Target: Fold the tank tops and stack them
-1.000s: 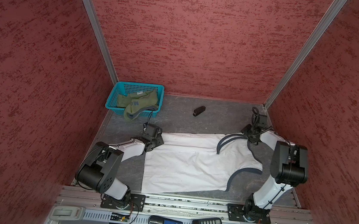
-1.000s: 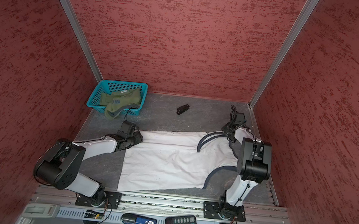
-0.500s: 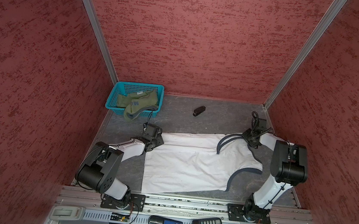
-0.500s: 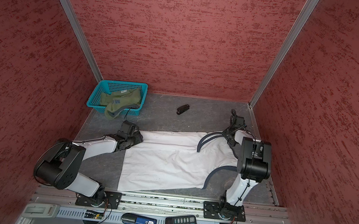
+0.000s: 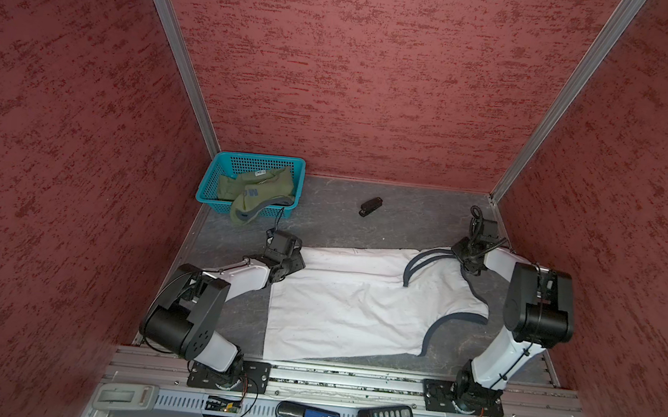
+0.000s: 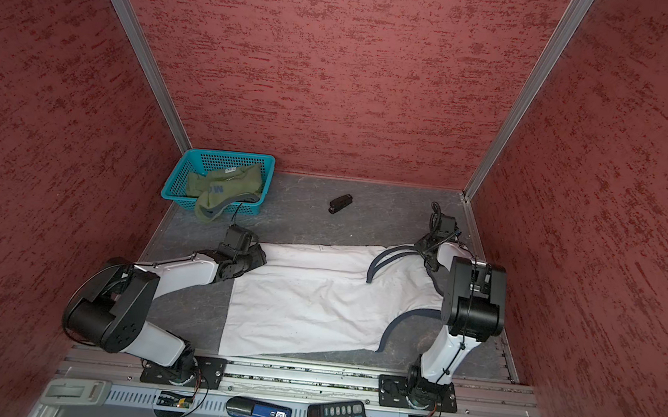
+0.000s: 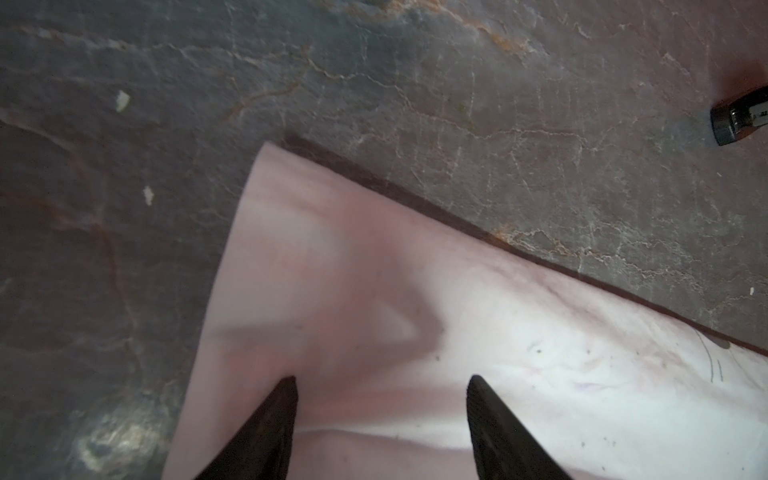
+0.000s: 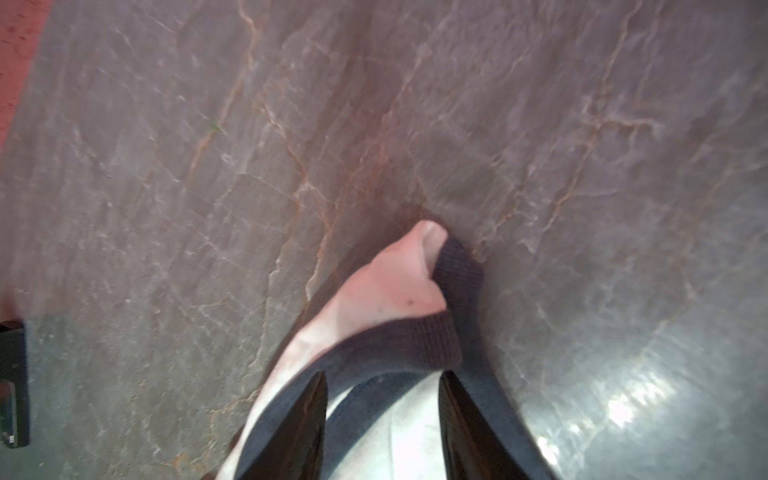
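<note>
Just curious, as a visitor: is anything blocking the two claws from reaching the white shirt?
Nothing visible does. The left gripper is open right over the white top's corner, and the right gripper is open astride its strap.

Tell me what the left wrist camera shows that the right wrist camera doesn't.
Left wrist only: the plain hem corner of the white tank top. Right wrist only: its dark-trimmed shoulder strap and a sliver of red wall. Shared: the grey veined table, and cloth at the left end effector and the right end effector, both open.
</note>
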`<state>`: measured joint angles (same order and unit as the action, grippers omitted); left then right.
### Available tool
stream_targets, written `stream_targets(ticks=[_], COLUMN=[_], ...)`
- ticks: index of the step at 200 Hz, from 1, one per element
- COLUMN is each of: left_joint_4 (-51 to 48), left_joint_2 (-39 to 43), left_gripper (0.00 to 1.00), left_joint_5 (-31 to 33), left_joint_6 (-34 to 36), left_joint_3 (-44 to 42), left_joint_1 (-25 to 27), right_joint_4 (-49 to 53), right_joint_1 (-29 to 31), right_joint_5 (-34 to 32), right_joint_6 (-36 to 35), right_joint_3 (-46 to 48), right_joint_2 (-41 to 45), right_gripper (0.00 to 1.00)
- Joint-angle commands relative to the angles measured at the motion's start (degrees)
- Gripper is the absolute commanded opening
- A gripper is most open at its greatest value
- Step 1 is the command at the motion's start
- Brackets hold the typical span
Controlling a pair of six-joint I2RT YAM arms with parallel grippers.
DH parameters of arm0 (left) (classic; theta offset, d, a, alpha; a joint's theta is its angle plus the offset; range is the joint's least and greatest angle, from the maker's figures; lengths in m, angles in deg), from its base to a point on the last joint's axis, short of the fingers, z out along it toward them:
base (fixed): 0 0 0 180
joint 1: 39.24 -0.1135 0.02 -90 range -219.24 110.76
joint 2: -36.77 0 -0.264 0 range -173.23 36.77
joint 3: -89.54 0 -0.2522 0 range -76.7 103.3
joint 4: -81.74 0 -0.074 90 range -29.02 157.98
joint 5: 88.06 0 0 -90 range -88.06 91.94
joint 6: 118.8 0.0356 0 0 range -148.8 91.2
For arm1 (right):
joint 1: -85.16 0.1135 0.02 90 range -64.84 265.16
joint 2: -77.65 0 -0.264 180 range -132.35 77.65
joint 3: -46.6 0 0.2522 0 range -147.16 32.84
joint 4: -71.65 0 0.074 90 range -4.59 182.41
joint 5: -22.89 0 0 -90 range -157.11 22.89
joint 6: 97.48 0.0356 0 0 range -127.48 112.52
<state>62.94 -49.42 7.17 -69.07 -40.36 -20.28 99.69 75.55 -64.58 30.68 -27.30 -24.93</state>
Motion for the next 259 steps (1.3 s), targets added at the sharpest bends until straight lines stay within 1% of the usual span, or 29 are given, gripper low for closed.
stream_targets(ticks=[1, 72, 105, 174, 199, 219, 259], left_joint_4=[-7.88, -7.87, -7.73, -7.75, -7.88, -7.77, -7.89], left_joint_2=[-2.65, -2.61, -2.65, -2.83, -2.82, -2.84, -2.92], left_gripper=[0.66, 0.66, 0.66, 0.66, 0.66, 0.66, 0.66], left_joint_5=[0.42, 0.41, 0.39, 0.48, 0.48, 0.53, 0.57], left_joint_6=[-0.95, -0.87, -0.86, -0.86, -0.86, -0.88, -0.81], left_joint_3=[-3.01, -3.08, -2.97, -2.96, -2.99, -2.93, -2.85], left_joint_1=[-0.24, -0.25, -0.28, -0.3, -0.26, -0.15, -0.24], right_joint_4=[-1.35, -1.81, -2.47, -2.89, -2.55, -3.23, -3.3], right_joint_1=[-0.38, -0.39, -0.33, -0.41, -0.41, -0.34, -0.36], right_joint_5=[-0.28, 0.54, 0.72, 0.9, 2.31, 2.22, 1.14], right_joint_6=[0.96, 1.53, 2.53, 3.08, 3.67, 4.16, 3.95], right_joint_3=[-0.28, -0.83, -0.13, -1.51, -1.55, -0.17, -0.13], right_joint_2=[2.73, 0.72, -0.02, -1.45, -1.39, -0.33, -0.75], right_gripper=[0.45, 0.46, 0.53, 0.54, 0.55, 0.58, 0.57])
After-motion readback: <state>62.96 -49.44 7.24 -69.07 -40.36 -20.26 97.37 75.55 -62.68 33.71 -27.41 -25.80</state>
